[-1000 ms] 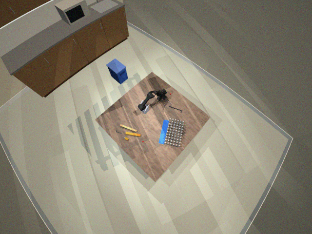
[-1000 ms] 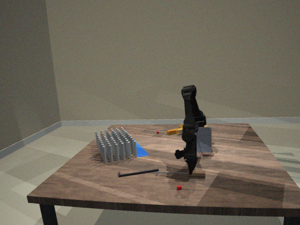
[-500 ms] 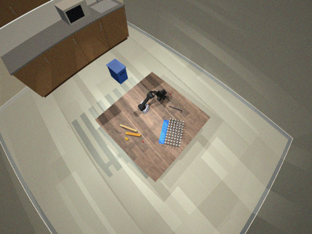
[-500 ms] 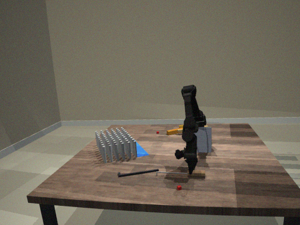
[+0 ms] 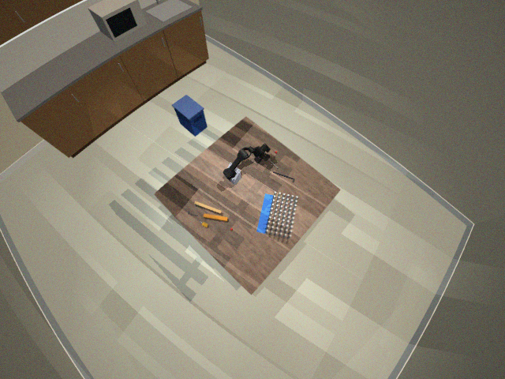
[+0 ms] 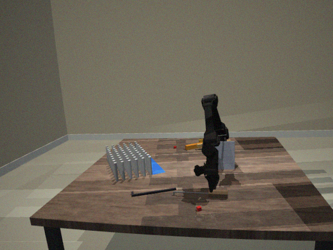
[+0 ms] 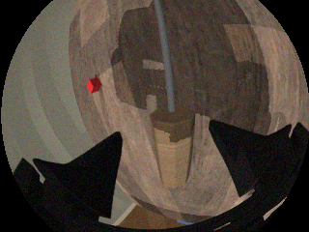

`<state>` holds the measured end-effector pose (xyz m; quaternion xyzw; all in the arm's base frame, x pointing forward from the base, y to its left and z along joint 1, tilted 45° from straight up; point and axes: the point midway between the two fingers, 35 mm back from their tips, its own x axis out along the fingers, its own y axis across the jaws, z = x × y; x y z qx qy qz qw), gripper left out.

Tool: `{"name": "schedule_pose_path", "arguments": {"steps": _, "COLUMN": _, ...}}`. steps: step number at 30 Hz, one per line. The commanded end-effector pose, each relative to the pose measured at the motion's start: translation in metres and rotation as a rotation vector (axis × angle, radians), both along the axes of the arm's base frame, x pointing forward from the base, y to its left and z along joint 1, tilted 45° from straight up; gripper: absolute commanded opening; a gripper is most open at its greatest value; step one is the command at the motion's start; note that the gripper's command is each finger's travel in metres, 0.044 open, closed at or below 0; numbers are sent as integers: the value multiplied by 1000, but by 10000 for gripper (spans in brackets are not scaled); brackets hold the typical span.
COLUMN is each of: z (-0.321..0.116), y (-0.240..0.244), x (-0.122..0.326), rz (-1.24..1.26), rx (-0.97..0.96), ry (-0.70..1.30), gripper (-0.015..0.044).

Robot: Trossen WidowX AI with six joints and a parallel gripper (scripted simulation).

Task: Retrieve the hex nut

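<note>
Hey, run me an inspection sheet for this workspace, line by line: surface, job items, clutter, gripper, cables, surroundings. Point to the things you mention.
Surface: brown wood-look table [image 5: 245, 264] [image 6: 255, 217], patched with shadow.
Job items: standing spacers [image 5: 283, 215] [image 6: 129, 161] in rows; blue strip [image 5: 265, 214] [image 6: 156, 167] along one side; wooden-handled hook tool [image 6: 220, 194] [image 7: 174, 161] and black hooked rod [image 5: 283, 176] [image 6: 153, 191] lying outside the field. Nut: cannot be made out.
Clutter: two small red cubes, one near the gripper, one farther off; orange bar [image 5: 215, 217] [image 6: 191, 146] near a tan stick [image 5: 207, 207].
Gripper: open [image 6: 212, 190] [image 7: 166, 128], fingers either side of the wooden handle.
Cables: nothing seen.
Surroundings: blue bin [image 5: 189, 115], cabinets [image 5: 142, 73] with a counter.
</note>
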<state>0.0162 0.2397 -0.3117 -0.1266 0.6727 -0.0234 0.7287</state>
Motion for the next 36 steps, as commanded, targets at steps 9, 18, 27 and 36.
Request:
{"name": "schedule_pose_path", "arguments": {"steps": 9, "z": 49, "y": 46, "x": -11, "rz": 0, "rx": 5, "ry": 1, "gripper": 440}}
{"name": "schedule_pose_path", "arguments": {"steps": 18, "z": 49, "y": 46, "x": -11, "rz": 0, "rx": 5, "ry": 1, "gripper": 440}}
{"name": "schedule_pose_path", "arguments": {"steps": 27, "z": 49, "y": 46, "x": -11, "rz": 0, "rx": 5, "ry": 1, "gripper": 440}}
{"name": "schedule_pose_path", "arguments": {"steps": 36, "z": 42, "y": 46, "x": -34, "rz": 39, "rx": -128, "ry": -150, "gripper": 440}}
